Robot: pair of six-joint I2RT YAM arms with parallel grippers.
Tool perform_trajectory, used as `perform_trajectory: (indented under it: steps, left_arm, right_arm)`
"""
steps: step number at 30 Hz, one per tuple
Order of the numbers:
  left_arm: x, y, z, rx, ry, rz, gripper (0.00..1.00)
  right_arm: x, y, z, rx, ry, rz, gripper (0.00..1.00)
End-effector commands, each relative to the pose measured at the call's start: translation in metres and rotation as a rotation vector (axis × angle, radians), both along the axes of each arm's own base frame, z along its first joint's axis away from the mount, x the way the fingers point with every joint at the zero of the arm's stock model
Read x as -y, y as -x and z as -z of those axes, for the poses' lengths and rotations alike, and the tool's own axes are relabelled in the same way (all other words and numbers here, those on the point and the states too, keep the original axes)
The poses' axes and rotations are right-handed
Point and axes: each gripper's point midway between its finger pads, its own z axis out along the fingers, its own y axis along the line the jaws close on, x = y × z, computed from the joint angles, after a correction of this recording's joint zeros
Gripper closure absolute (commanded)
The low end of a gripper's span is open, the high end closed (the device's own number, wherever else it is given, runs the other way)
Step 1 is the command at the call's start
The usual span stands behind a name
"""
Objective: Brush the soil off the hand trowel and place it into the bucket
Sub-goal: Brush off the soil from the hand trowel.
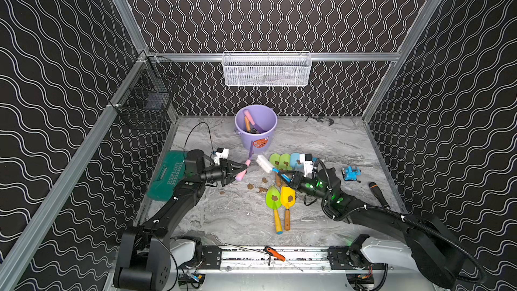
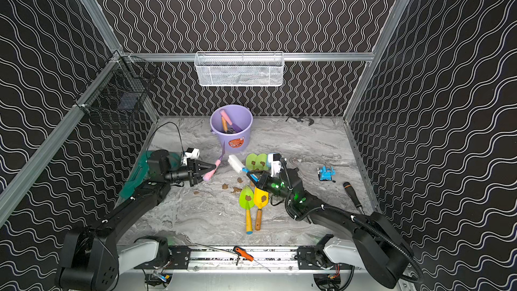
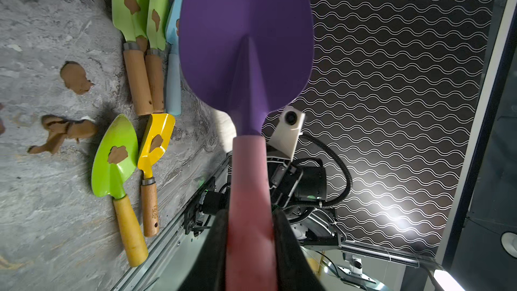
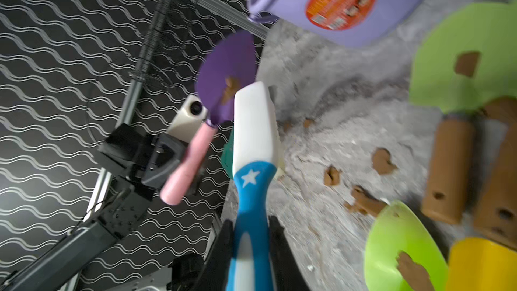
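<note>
Left gripper (image 1: 242,169) is clamped on the pink handle of the purple trowel (image 3: 246,32), its blade raised at 6 o'clock of the bucket (image 1: 270,131), with brown soil (image 4: 230,88) on it. At its 3 o'clock, right gripper (image 1: 288,176) pinches the brush (image 1: 264,163). Green trowel (image 1: 271,204) and yellow trowel (image 1: 286,193) lie at 5 o'clock. Three more trowels (image 1: 283,158) sit partly hidden behind the right wrist.

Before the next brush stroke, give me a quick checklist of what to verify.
1. Left end effector shut on purple trowel, at its pink handle: ok.
2. Right end effector shut on brush: ok.
3. Trowel blade free of soil: not ok, a brown clump sits on it.
4. Brush head meeting that clump: cannot tell, the view is blurred.
5. Bucket upright, mouth open: ok, two handles inside.
</note>
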Motion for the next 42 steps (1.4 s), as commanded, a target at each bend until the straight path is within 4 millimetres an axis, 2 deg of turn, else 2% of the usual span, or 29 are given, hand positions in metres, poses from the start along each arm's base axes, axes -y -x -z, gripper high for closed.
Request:
perform_trajectory:
  steps: [1,3,5,8,9,13,20,28,33,42]
  left_arm:
    - [0.000,0.003,-0.002,0.039,-0.015,0.011,1.00]
    - [0.000,0.004,-0.001,0.033,-0.014,0.010,1.00]
    - [0.000,0.004,-0.003,0.028,-0.001,0.012,1.00]
    - [0.000,0.001,-0.013,0.043,-0.005,0.010,1.00]
    - [0.000,0.001,-0.015,0.049,-0.018,0.011,1.00]
    - [-0.002,0.004,-0.015,0.069,-0.074,0.023,1.00]
    - [-0.002,0.011,-0.020,0.098,-0.057,0.020,1.00]
    - [-0.001,0.007,-0.015,0.092,0.015,0.008,1.00]
    - [0.000,0.005,-0.017,0.090,0.039,0.006,1.00]
    - [0.000,0.005,-0.012,0.071,0.055,-0.001,1.00]
  right_arm:
    - [-0.012,-0.004,-0.018,0.052,-0.028,-0.028,1.00]
    - [-0.023,0.001,-0.003,0.027,-0.016,-0.062,1.00]
    - [-0.026,0.008,0.021,-0.021,-0.005,-0.078,1.00]
    - [-0.015,0.016,0.049,-0.077,-0.001,-0.056,1.00]
    - [-0.011,0.017,0.051,-0.074,-0.004,-0.040,1.00]
    - [-0.003,0.018,0.039,-0.030,-0.007,-0.015,1.00]
    - [0.018,0.005,0.001,0.049,-0.016,0.065,1.00]
    - [0.011,-0.010,-0.040,0.135,-0.041,0.083,1.00]
    - [0.001,-0.019,-0.038,0.119,-0.053,0.072,1.00]
    - [-0.009,-0.019,-0.043,0.128,-0.096,0.026,1.00]
